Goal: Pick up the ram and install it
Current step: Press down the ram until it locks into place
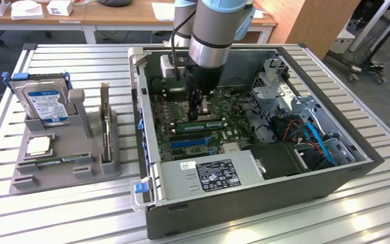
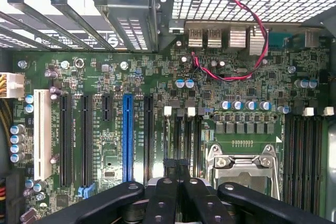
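Ram, the long thin green circuit-board stick [image 1: 198, 123], sits on edge among the memory slots of the green motherboard [image 2: 157, 77], near the centre of the exterior view, inside the open dark grey metal computer case [image 1: 249, 213]. My black pincer [image 1: 196, 113] reaches straight down into the case, its tips right at the stick. Its jaws are closed tight together [image 2: 177, 182]; they hold nothing. At the exterior view's left, a grey plastic holder [image 1: 19, 178] carries a blue-labelled silver hard drive [image 1: 46, 104].
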Motion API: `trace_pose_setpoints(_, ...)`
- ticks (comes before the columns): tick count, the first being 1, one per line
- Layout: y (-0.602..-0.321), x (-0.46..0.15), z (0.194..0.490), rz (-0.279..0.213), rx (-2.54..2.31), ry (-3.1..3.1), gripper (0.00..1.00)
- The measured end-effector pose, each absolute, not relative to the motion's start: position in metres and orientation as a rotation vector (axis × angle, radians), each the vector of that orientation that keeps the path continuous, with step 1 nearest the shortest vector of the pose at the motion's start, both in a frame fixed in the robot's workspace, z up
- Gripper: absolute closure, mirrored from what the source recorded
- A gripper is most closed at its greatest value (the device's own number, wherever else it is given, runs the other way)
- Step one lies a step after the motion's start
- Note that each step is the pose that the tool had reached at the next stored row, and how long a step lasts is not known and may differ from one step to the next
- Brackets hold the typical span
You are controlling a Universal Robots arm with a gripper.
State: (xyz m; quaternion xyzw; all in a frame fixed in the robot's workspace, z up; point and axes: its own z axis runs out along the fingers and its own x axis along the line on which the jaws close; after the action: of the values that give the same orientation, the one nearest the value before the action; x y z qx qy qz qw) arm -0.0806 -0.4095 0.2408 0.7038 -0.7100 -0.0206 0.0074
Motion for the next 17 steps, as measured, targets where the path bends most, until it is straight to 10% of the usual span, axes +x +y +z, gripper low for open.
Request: trace_pose_setpoints(17, -0.4144, -0.0808, 0.2357, -0.064, 2.201, -2.220, 0.90)
